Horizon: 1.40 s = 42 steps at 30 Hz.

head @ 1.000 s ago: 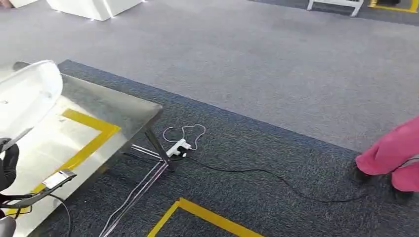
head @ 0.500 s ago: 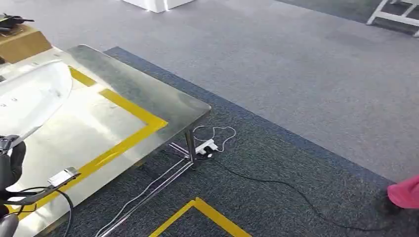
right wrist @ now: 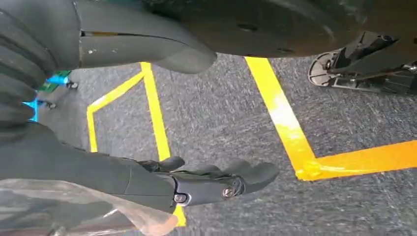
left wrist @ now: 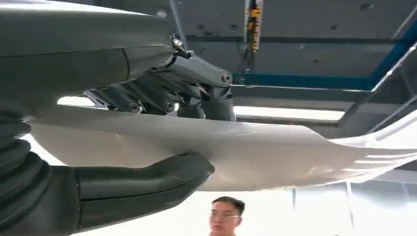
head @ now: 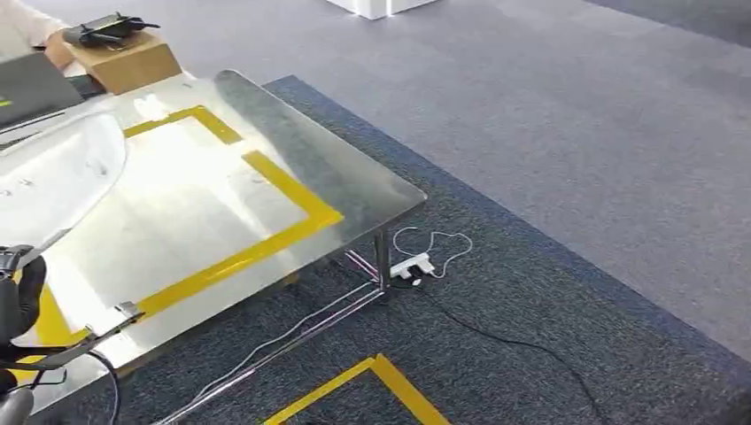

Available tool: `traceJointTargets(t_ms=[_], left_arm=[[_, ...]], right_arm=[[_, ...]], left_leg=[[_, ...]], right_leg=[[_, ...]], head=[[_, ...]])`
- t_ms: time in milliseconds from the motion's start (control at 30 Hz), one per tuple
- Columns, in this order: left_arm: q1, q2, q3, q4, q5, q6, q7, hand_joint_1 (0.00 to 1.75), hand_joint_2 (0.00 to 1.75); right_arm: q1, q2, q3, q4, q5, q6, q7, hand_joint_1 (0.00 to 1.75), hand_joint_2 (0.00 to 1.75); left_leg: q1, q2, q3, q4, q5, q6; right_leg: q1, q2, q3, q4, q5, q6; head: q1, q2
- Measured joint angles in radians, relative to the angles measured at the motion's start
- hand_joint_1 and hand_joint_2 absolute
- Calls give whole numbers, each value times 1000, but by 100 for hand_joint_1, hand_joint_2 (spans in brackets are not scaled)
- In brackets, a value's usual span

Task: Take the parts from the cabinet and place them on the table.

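A large white curved panel (head: 53, 173) is the part; it hangs at the left edge of the head view, over the steel table (head: 354, 186). My left hand (head: 18, 297) holds its near edge. In the left wrist view the thumb (left wrist: 147, 179) presses under the white panel (left wrist: 275, 152) and the dark fingers (left wrist: 196, 86) clamp it from the other side. My right hand (right wrist: 216, 179) hangs over dark carpet with its fingers stretched out and nothing in it.
A yellow tape rectangle (head: 266, 243) marks the tabletop. At the table's far end stand a cardboard box (head: 124, 57) and a laptop (head: 31, 88). A white power strip (head: 412, 266) with cables lies by the table leg. Yellow tape (head: 381, 385) marks the floor. A person (left wrist: 223, 216) stands nearby.
The camera has swung toward the table, which now takes up more of the view; the person in pink has left the picture. My left hand still holds the white panel.
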Motion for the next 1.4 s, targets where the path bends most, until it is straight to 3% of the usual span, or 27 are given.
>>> traceJointTargets(t_ms=[33,67,100,233,300,367,400,433,467,533,567,600,733,767,833,900,933,1000,1033,1067,1100,1133,1233,1267,1300,1333,1400], left_arm=[[0,0,-1,0,0,0,2,175,175],[-1,1,-2,0,0,0,3,175,175],[-4,1,-3,0,0,0,5,175,175],[-2,3,-7,2,0,0,9,175,175],[-6,3,-8,2,0,0,9,175,175],[-8,1,-11,2,0,0,9,175,175],[-6,1,-12,2,0,0,9,175,175],[-6,0,-13,3,0,0,9,175,175],[-6,0,-14,3,0,0,9,175,175],[-6,0,-15,3,0,0,9,175,175],[-7,-1,-16,3,0,0,9,175,175],[-7,-2,-16,3,0,0,9,175,175],[-9,-1,-19,4,0,0,11,175,175],[-7,1,-19,5,0,0,11,175,175],[-17,2,-20,5,0,0,13,175,175],[-15,-1,-23,6,0,0,14,175,175],[-13,-1,-23,6,0,0,14,175,175],[-12,0,-23,8,0,0,15,175,175],[-12,0,-23,8,0,0,16,175,175],[-12,0,-23,8,0,0,16,175,175],[-12,0,-23,8,0,0,17,175,175],[-16,0,-24,9,0,0,18,175,175],[-12,2,-24,10,0,0,22,175,175],[-11,3,-24,10,0,0,22,175,175],[-13,3,-24,10,0,0,24,175,175],[-17,2,-24,10,0,0,25,175,175],[-17,2,-30,12,0,0,26,175,175]], right_arm=[[-1,0,0,0,-1,-2,0,0,175],[0,0,0,0,-1,-2,-2,0,175],[-1,0,0,0,-1,-3,-3,0,175],[-5,-1,0,1,-2,-4,-3,0,175],[-7,-2,0,1,-1,-5,-5,0,175],[-6,-2,0,1,-1,-3,-4,0,175],[-4,-2,0,1,-1,-3,-4,0,175],[-2,-2,0,1,-2,-3,-4,0,175],[-1,-2,0,1,-2,-3,-4,0,175],[-2,-2,0,1,-2,-3,-4,0,175],[-2,-2,0,1,-2,-3,-5,0,175],[-3,-2,0,1,-2,-3,-6,0,175],[-2,-3,0,1,-3,-3,-6,0,175],[-4,0,0,0,-3,-3,-6,0,175],[-3,0,0,0,-3,-5,-9,0,175],[0,-2,0,0,-3,-5,-9,0,175],[2,-2,0,0,-3,-6,-9,0,175],[2,-2,0,0,-3,-6,-9,0,175],[1,-2,0,0,-3,-6,-9,0,175],[0,-2,0,0,-3,-6,-9,0,175],[0,-2,0,0,-3,-7,-9,0,175],[-1,-2,0,0,-3,-7,-10,0,175],[-1,-2,0,1,-4,-8,-10,0,175],[-3,-3,0,1,-4,-8,-10,0,175],[-5,-4,0,2,-4,-8,-13,0,175],[-7,-4,0,1,-5,-8,-14,0,175],[-5,-4,0,1,-13,-5,-16,0,175]], left_leg=[[-1,17,51,-99,48,3],[-5,61,92,-183,70,7],[-21,85,103,-198,51,10],[-17,38,97,-208,52,36],[-7,20,103,-214,56,48],[-7,-2,102,-214,55,55],[-8,-16,102,-214,54,56],[-9,-32,103,-214,54,56],[-9,-47,104,-213,54,56],[-9,-77,109,-213,53,54],[-8,-90,111,-213,52,52],[-9,-100,107,-210,50,46],[3,-158,90,-213,62,16],[2,-139,89,-204,54,13],[-5,-41,46,-111,-1,2],[0,-12,-29,48,-69,-6],[3,-9,-51,90,-77,-8],[5,-5,-23,36,-24,-10],[5,7,25,-56,27,-7],[3,34,77,-153,70,-3],[-8,93,103,-200,60,3],[-18,99,104,-215,58,13],[-18,63,94,-209,55,25],[-7,52,102,-221,60,34],[-5,47,104,-222,61,39],[-5,41,103,-222,61,47],[-6,23,103,-222,58,52]], right_leg=[[0,-12,7,0,-5,2],[1,-23,15,0,-9,7],[10,-32,15,1,-14,14],[13,-78,30,-7,-24,35],[6,34,4,47,-62,44],[5,63,-83,215,-137,47],[5,64,-128,293,-159,48],[5,64,-153,326,-154,48],[5,65,-154,306,-122,46],[4,78,-95,151,-19,40],[1,117,-58,62,27,37],[-7,186,-42,29,15,31],[-1,149,-23,6,14,17],[-9,128,-17,-4,19,10],[-7,96,-8,-8,15,-1],[-4,59,-5,-8,9,-6],[-4,44,-4,-8,6,-6],[-4,14,2,-8,1,-3],[-4,0,9,-8,-3,-1],[-3,-12,17,-8,-9,2],[0,-22,21,-9,-12,6],[9,-31,19,-5,-17,15],[11,-69,32,-15,-22,27],[8,-55,31,-12,-32,38],[6,9,23,11,-49,40],[5,41,-4,65,-77,40],[4,64,-98,240,-146,41]], head=[[0,0],[0,0],[-1,0],[2,0],[8,0],[14,0],[13,0],[13,0],[13,0],[13,0],[13,0],[11,0],[12,0],[13,0],[-3,0],[-3,0],[-3,0],[-3,0],[-3,0],[-3,0],[-3,0],[-7,0],[-1,0],[-2,0],[3,0],[7,0],[11,0]])
